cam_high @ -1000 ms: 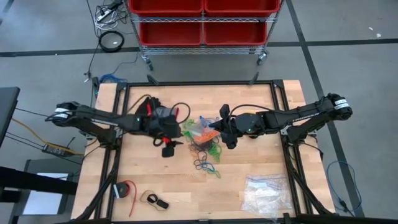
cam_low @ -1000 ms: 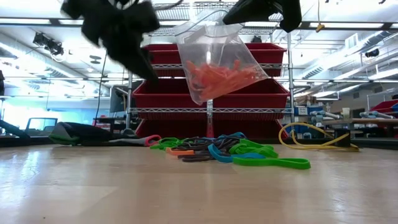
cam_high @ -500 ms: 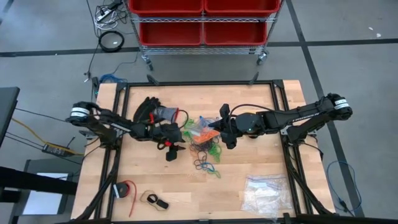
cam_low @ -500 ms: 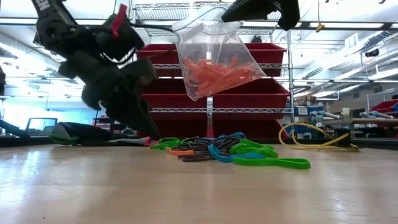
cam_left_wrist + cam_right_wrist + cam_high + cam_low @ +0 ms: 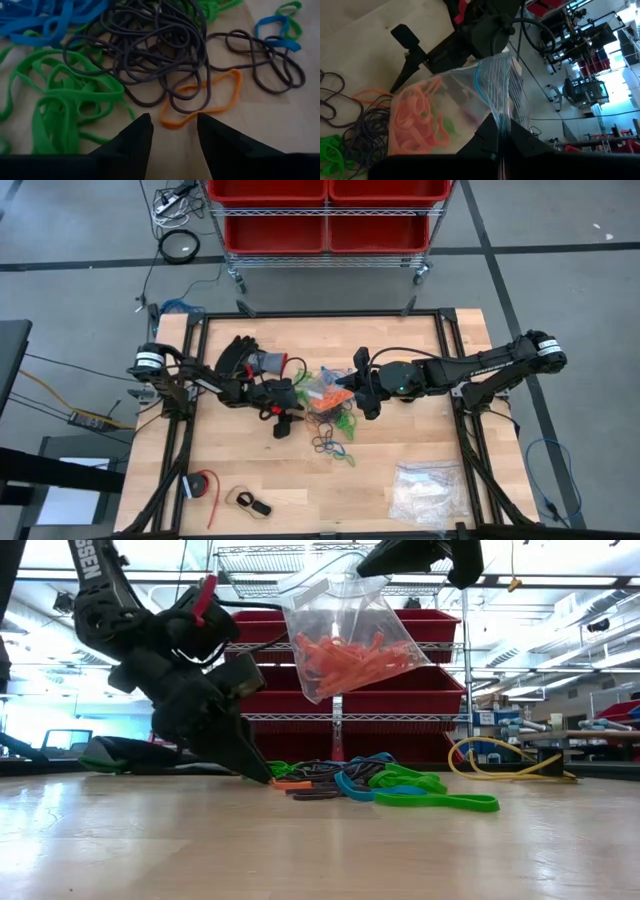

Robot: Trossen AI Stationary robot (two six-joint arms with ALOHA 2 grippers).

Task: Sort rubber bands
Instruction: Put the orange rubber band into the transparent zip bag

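Observation:
The rubber bands (image 5: 330,425) lie in a loose pile of green, blue, dark and orange loops on the wooden table's middle. My left gripper (image 5: 174,131) is open and low at the pile's left edge (image 5: 262,778), slanting down. Its fingertips stand on either side of the near end of one orange band (image 5: 200,97). My right gripper (image 5: 358,387) is shut on a clear plastic bag (image 5: 345,640), which holds orange bands and hangs above the pile. My left gripper: I cannot tell whether its fingertips touch the orange band or the table. My right gripper pinches the bag's top edge (image 5: 502,117) between its two fingers, coming from the table's right side and slanting down. The bag hangs tilted below the fingers, clear of the table, with the orange bands in its lower part (image 5: 417,122).
A clear bag of whitish pieces (image 5: 428,490) lies at the near right. A red roll (image 5: 203,485) and a small dark item (image 5: 250,502) lie at the near left. A black glove (image 5: 240,355) lies far left. Red bins (image 5: 325,215) stand beyond the table.
My left gripper has come down from above the table to the pile's left edge and tipped further downward, with its fingers still open. The bag and my right gripper have kept still.

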